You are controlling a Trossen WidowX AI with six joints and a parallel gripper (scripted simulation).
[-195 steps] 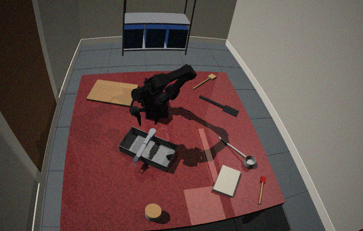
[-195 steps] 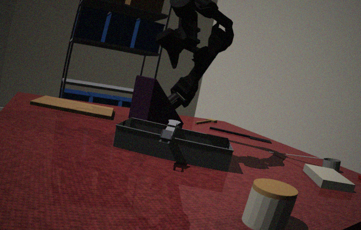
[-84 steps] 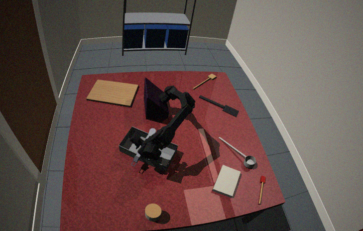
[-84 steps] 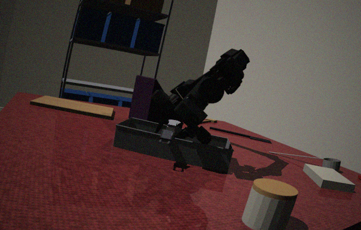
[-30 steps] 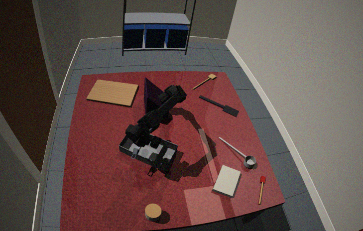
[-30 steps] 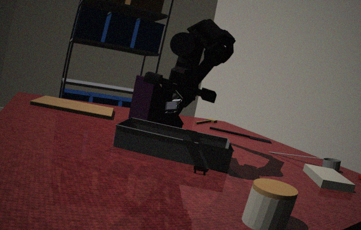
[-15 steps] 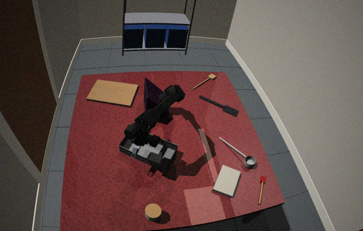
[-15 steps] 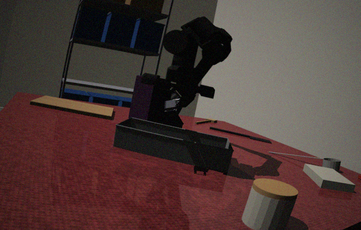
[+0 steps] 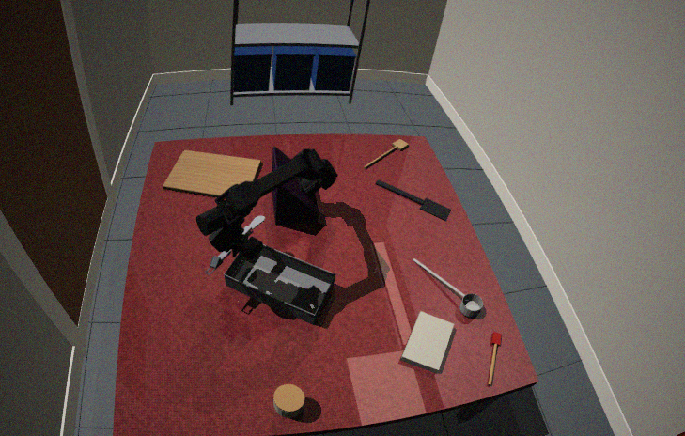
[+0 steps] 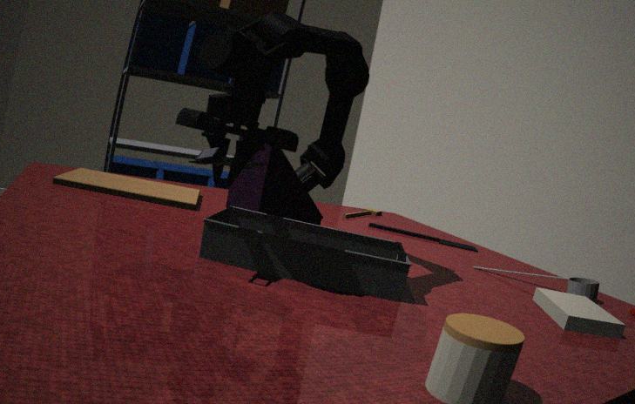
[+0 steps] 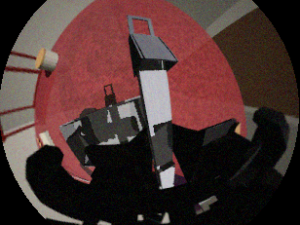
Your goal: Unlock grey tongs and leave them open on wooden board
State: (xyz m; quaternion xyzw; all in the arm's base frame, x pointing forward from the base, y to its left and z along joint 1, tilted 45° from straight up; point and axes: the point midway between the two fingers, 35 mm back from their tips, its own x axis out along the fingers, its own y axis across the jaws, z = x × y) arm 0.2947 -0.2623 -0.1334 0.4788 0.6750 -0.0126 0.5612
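The grey tongs [image 9: 254, 224] [image 11: 156, 96] are off the tin, in the air. My gripper [image 9: 237, 242] [image 11: 157, 125] is shut on them partway along their length. In the wrist view the hinge end, with its grey block and pull loop, points away from the palm, and the arms look closed together. In the exterior view the grey hinge block [image 10: 207, 154] shows beside the dark fingers; the tips are hidden. The roasting tin [image 9: 236, 284] [image 10: 229, 240] stands in front of and below the gripper. The wooden board [image 9: 211, 172] [image 10: 129, 186] lies at the back left.
A dark purple wedge [image 9: 293, 203] [image 10: 246, 191] stands between the tin and the arm's base. A lidded jar [image 9: 288, 399] [image 10: 475, 361] is near the front edge. A black spatula [image 9: 434, 209], a saucepan [image 9: 471, 305] and a white block [image 9: 428, 341] lie at the right.
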